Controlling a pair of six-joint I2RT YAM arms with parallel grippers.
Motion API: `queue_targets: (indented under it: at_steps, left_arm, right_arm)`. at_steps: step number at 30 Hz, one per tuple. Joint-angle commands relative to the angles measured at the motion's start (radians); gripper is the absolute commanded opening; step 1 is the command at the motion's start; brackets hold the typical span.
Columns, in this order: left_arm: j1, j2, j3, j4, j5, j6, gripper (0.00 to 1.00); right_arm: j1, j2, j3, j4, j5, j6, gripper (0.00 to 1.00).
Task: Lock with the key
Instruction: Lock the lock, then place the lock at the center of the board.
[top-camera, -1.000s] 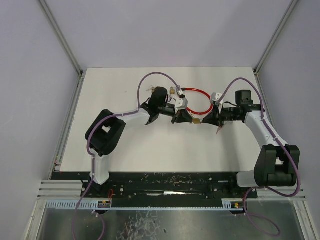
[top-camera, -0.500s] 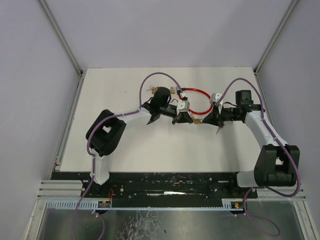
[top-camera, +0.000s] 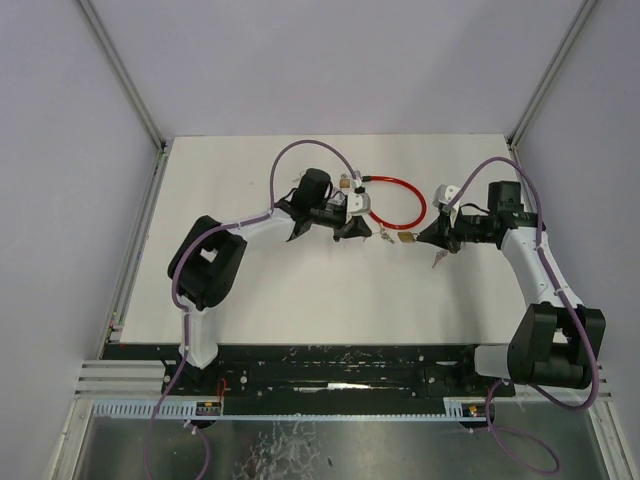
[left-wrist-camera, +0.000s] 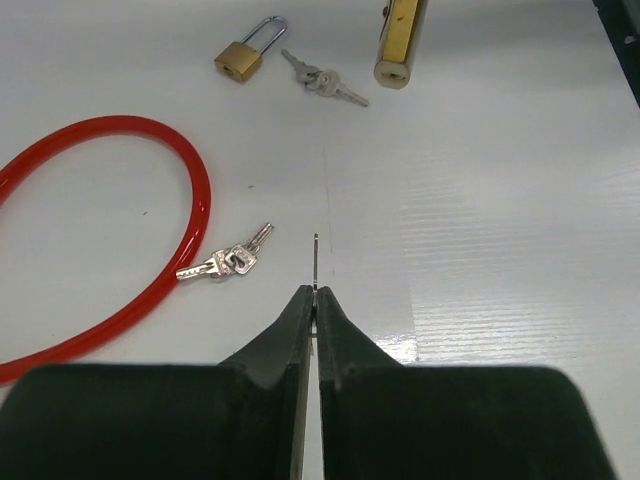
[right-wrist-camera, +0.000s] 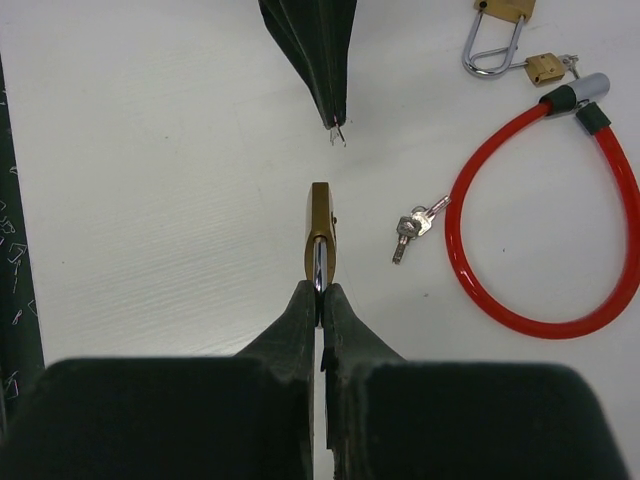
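Observation:
My right gripper (top-camera: 420, 238) (right-wrist-camera: 321, 290) is shut on the steel shackle of a brass padlock (right-wrist-camera: 321, 235), which sticks out towards the left arm. The padlock also shows in the top view (top-camera: 407, 238) and at the top of the left wrist view (left-wrist-camera: 400, 40). My left gripper (top-camera: 357, 231) (left-wrist-camera: 315, 295) is shut on a thin key (left-wrist-camera: 315, 260), seen edge-on, its blade pointing forward. The right wrist view shows that key tip (right-wrist-camera: 338, 132) a short way from the padlock's body, with a gap between them.
A red cable lock (top-camera: 400, 200) (left-wrist-camera: 150, 250) (right-wrist-camera: 480, 290) lies behind the grippers. A loose key bunch (left-wrist-camera: 225, 262) (right-wrist-camera: 412, 225) lies beside it. Two more padlocks (right-wrist-camera: 495, 40) lie by the cable's end. Another small padlock (left-wrist-camera: 240, 60) with keys (left-wrist-camera: 325, 80) lies farther off.
The two grippers, which met at the padlock, have drawn apart. The left one moved back left with the key and the right one moved right with the padlock.

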Motion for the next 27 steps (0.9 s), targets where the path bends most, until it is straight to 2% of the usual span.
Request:
queue_targets:
  at_steps: [1,8,15,18,23,27]
  left_arm:
    - [0.010,-0.023,-0.025,0.077,-0.043,-0.061,0.00]
    - [0.035,-0.070,-0.140,0.383,-0.183,-0.233,0.00]
    - [0.054,-0.095,-0.204,0.534,-0.236,-0.315,0.00]
    - [0.068,-0.102,-0.227,0.617,-0.285,-0.386,0.00]
    - [0.107,-0.111,-0.292,0.838,-0.385,-0.616,0.00]
    - [0.159,-0.092,-0.278,0.882,-0.405,-0.785,0.00]
  right_arm:
    - [-0.005,-0.004,0.023,-0.012,-0.061,-0.016,0.00]
    - [-0.004,0.059,0.026,-0.024,-0.100,-0.011,0.00]
    - [-0.003,0.094,0.018,0.009,-0.125,0.036,0.00]
    - [0.003,0.112,0.004,0.067,-0.140,0.135,0.00]
    - [0.056,0.157,-0.005,0.186,-0.098,0.307,0.00]
    - [0.112,0.182,-0.016,0.259,-0.078,0.407,0.00]
